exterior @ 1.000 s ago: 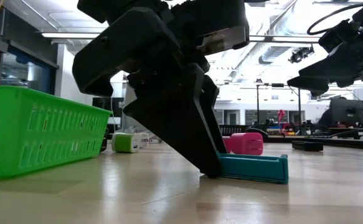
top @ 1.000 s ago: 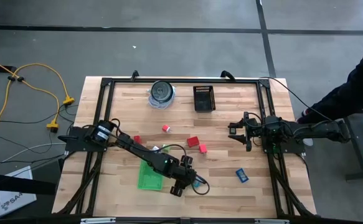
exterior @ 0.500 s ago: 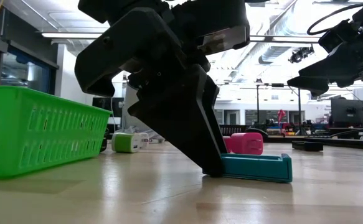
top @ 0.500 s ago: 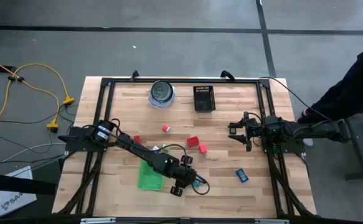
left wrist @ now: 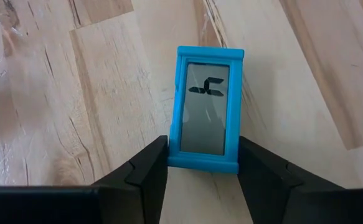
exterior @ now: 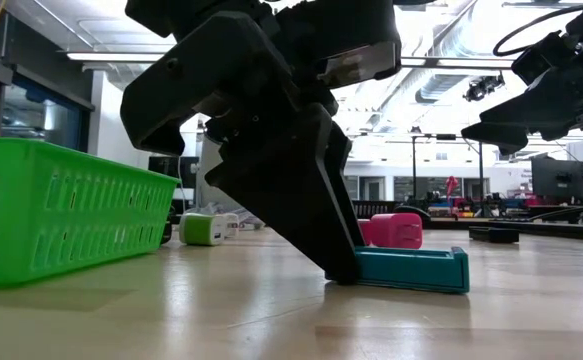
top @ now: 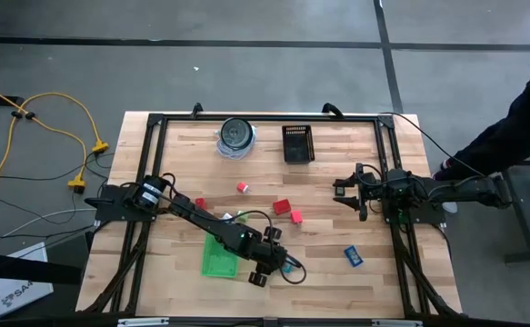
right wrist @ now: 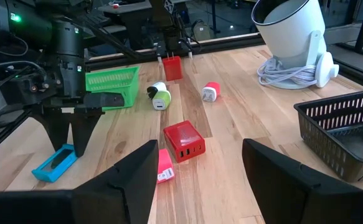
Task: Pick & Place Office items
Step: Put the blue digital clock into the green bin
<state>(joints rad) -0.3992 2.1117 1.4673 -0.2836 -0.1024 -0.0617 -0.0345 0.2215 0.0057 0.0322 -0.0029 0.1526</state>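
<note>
A blue rectangular piece with a small grey screen (left wrist: 206,109) lies flat on the wooden table near its front middle, also seen in the low view (exterior: 411,270) and the high view (top: 289,266). My left gripper (left wrist: 205,171) is shut on it, slanting down from the table's left. Red blocks (top: 282,207) (top: 295,217) (top: 243,187) (top: 201,203), a pink block (exterior: 396,230), a green-and-white bit (exterior: 203,229) and a second blue piece (top: 353,256) rest loose on the table. My right gripper (top: 348,193) hovers open at the table's right side, with nothing between its fingers (right wrist: 137,180). My left gripper pinches the blue piece's two long sides at the end nearest the arm (left wrist: 203,163), one finger (left wrist: 150,168) on each side. The fingers slant down from the table's left and stand at the piece's two sides. It lies flat on the table, screen up.
A green plastic tray (top: 217,259) stands just left of my left gripper. A black basket (top: 297,143) and a white lamp-like device with a coiled white cord stand at the far edge. A person's dark sleeve (top: 519,127) shows beyond the right edge.
In the low view my left gripper's finger has shifted a little against the blue piece's end, and the piece has slid slightly along the table while staying flat.
</note>
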